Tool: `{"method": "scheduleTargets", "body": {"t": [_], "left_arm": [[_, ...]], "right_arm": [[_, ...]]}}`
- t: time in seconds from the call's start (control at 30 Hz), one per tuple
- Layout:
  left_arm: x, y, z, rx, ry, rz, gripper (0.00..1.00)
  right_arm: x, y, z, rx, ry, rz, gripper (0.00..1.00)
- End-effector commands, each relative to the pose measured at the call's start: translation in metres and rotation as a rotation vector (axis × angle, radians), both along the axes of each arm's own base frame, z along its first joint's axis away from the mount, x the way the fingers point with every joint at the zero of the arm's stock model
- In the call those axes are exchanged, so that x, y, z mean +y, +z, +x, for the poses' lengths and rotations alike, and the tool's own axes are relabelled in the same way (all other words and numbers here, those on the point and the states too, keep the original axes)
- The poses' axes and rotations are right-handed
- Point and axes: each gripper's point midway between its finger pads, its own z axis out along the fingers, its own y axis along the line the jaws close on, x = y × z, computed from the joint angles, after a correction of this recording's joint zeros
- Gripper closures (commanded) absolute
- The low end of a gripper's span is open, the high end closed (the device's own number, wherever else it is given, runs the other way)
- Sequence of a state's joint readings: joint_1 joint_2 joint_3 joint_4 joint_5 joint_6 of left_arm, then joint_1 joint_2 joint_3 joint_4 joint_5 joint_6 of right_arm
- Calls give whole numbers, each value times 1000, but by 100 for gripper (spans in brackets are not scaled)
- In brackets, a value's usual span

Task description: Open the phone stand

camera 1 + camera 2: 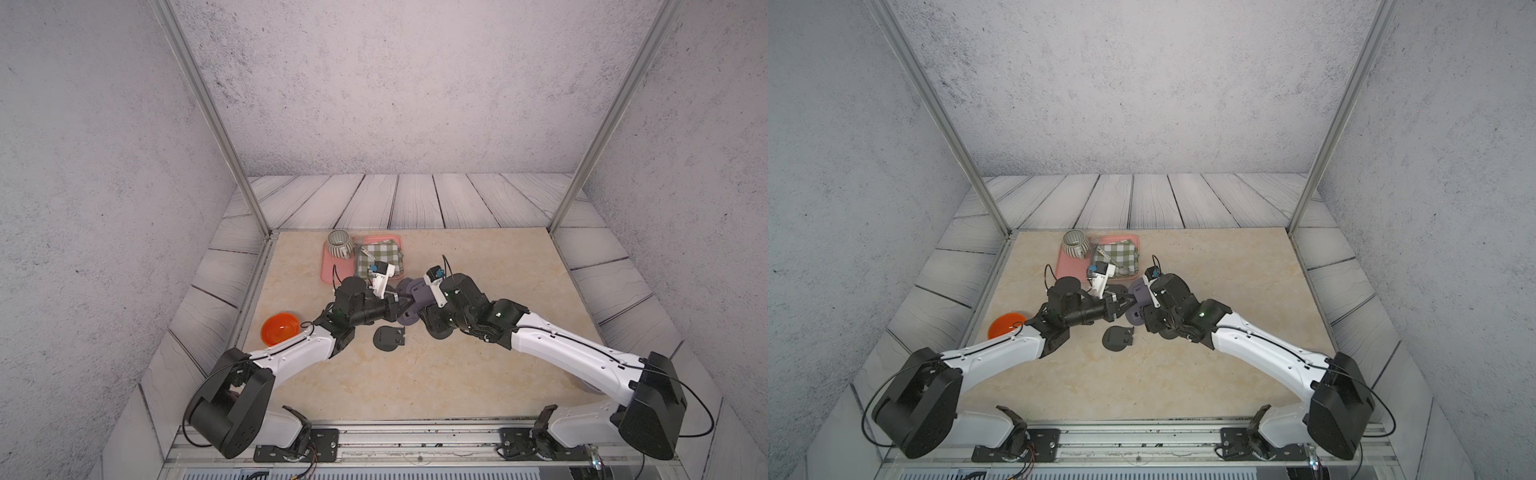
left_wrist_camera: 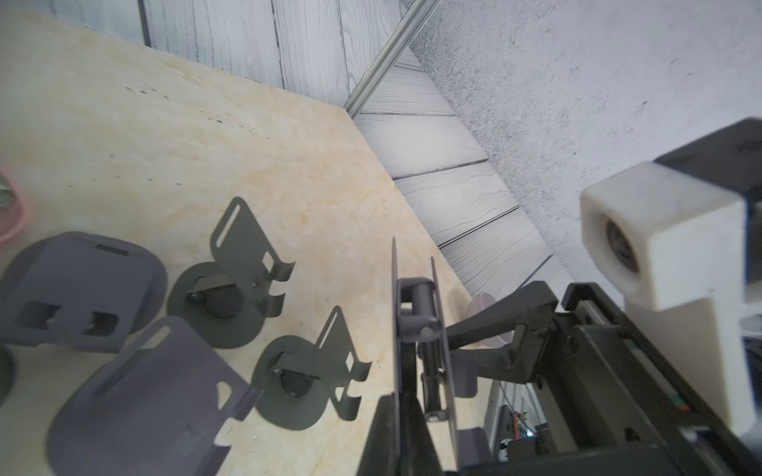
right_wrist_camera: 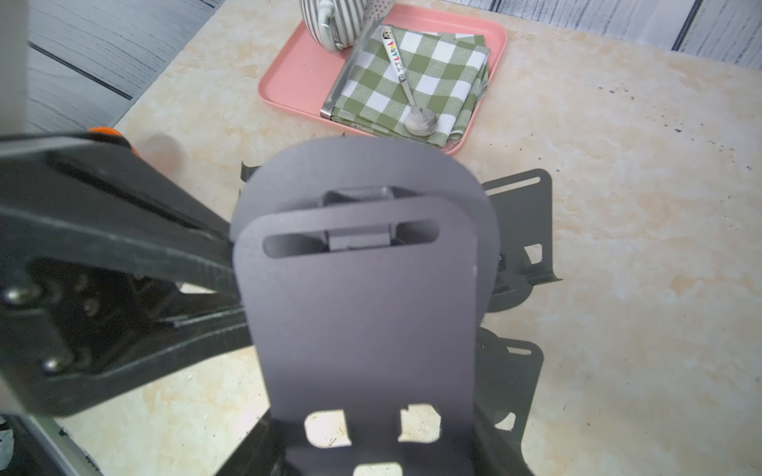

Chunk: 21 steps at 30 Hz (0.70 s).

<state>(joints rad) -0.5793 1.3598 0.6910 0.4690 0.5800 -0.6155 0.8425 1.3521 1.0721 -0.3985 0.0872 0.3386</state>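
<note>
Purple-grey metal marks the phone stand, which is seen in both top views held clear of the tabletop near its middle, between the two arms. The left hand is clamped tight on the stand's edge, and the stand is reached from the opposite side by the right arm. A folded dark stand is laid flat just in front, an orange bowl is set beside the left arm, and a pink tray bearing a striped mug and a checked cloth is placed behind.

From the left wrist the phone stand is seen edge-on, its two plates nearly parallel with only a narrow gap between. The right hand is fastened on it, the fingers kept apart by the part that is gripped. Two dark open stands and two purple stands are stood on the tabletop nearby.

From the right wrist the stand's plate is shown upright before its round base, and the left hand is pinched onto its side edge. A spoon is laid on the checked cloth
</note>
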Motion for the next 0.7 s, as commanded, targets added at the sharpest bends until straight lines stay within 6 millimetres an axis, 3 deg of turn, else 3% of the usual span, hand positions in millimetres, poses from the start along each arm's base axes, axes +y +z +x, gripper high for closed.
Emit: {"method": "scheduleTargets", "body": {"t": [0.0, 0.37, 0.67], "left_arm": [[32, -54, 2, -8, 72, 307, 100], [82, -85, 13, -54, 231, 605, 100], [69, -71, 7, -72, 193, 499, 100]], "right_arm": [[7, 27, 5, -54, 17, 47, 52], [8, 32, 1, -41, 41, 38, 52], [21, 19, 1, 1, 72, 47, 49]]}}
